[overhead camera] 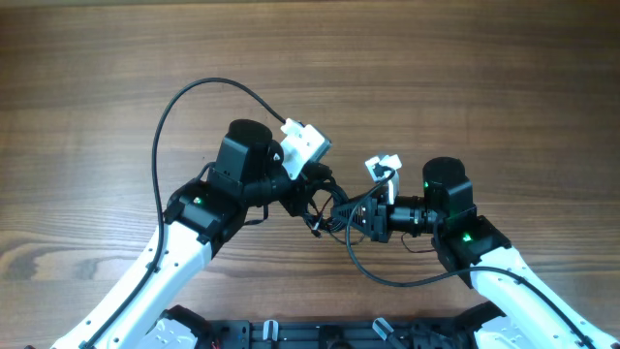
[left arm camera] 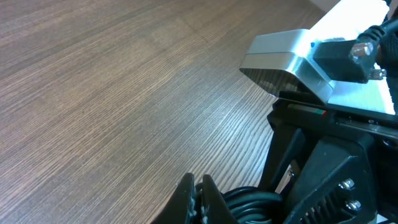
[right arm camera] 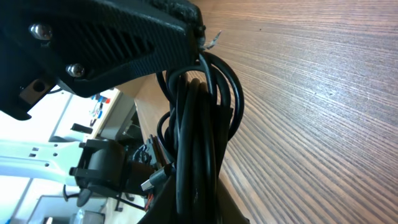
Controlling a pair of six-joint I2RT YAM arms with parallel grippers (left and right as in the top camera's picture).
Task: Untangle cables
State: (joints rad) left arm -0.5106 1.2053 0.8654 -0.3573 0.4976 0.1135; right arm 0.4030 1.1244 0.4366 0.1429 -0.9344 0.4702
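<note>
The cables (overhead camera: 335, 209) form a small black bundle stretched between my two grippers at the middle of the table. My left gripper (overhead camera: 316, 200) comes in from the left. In the left wrist view its fingertips (left arm camera: 188, 180) are pinched together at the edge of the coiled cables (left arm camera: 249, 200). My right gripper (overhead camera: 359, 221) reaches in from the right. In the right wrist view the right gripper (right arm camera: 194, 202) is shut on several strands of the cables (right arm camera: 205, 112), which run up to the left gripper's body. A small metal plug end (right arm camera: 149, 180) sticks out beside them.
The wooden table (overhead camera: 465, 68) stretches all around the arms. A thicker black wire (overhead camera: 194, 97) arcs off the left arm, and another (overhead camera: 387, 278) loops below the right arm. White wrist camera housings (overhead camera: 305, 145) sit just above the bundle.
</note>
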